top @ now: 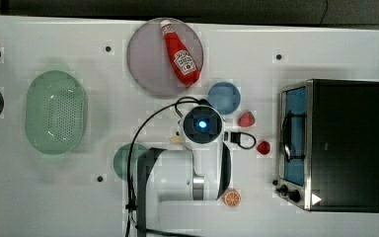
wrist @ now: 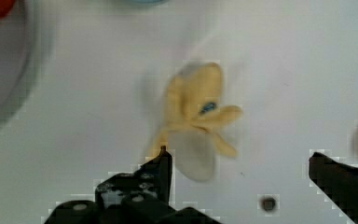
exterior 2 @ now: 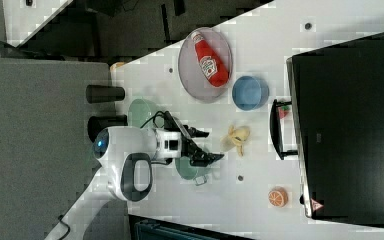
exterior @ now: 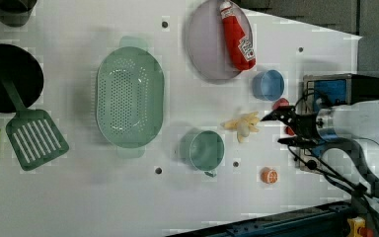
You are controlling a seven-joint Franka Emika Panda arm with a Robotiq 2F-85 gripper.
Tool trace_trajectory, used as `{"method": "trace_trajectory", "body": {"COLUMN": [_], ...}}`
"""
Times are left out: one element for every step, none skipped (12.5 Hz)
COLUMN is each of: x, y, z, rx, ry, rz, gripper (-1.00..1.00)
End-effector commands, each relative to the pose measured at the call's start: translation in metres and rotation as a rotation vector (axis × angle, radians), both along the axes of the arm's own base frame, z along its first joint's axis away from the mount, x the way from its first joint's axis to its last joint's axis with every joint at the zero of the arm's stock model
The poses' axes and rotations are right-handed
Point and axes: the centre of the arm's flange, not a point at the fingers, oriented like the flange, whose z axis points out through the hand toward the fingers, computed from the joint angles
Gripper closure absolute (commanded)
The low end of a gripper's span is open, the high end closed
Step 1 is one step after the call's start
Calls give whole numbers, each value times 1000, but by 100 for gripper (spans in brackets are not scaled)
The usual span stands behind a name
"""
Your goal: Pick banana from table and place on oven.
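Right, top view first: the arm's white body covers the middle of the table (top: 39, 197), and only a pale sliver of the banana (top: 176, 139) peeks out beside the wrist. The oven (top: 348, 145) sits at the top view's right, well apart, its black top bare, with two red pieces (top: 246, 119) and a blue bowl (top: 224, 97) between it and the arm.

Over to the left view: the gripper (exterior: 282, 129) reaches in from the left view's right, its dark fingers (exterior: 275, 115) spread wide and holding nothing. The banana (exterior: 243, 125) lies flat on the table just off the fingertips, peel strips splayed. A green cup (exterior: 206, 150) sits beyond the banana from the fingers, and an orange slice (exterior: 269, 175) lies off to one side.

Right view now: the gripper (exterior 2: 211, 145) has its jaws parted, and the banana (exterior 2: 236, 138) rests just ahead of the tips, between them and the oven (exterior 2: 350, 125) door handle.

Wrist view: two black fingers (wrist: 161, 170) stand far apart, released. The banana (wrist: 196, 119) lies just ahead of them, nearer one finger, whose tip overlaps its edge; I cannot tell whether they touch.
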Motion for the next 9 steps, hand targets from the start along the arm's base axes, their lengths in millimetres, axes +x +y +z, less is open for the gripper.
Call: {"method": "trace_trajectory", "body": {"x": [9,8,4,1,-2,-5,-8,-7,-5], "y": [7,9,11,12,14,14,15,15,16], "z": [-26,-38,-50,-60,-68,-76,-82,-86,-88], "rx": [11,13,14,16,17,18,19,20,21], "ry": [-24,-20,-16,-14,-15,-14,-18,-35,-51], "rz": [-14,-11,-7,-5,-2,-2,-1,-1,1], "gripper": [-100,-100,-100,-100,-100,-100,-92,-69,-43]}}
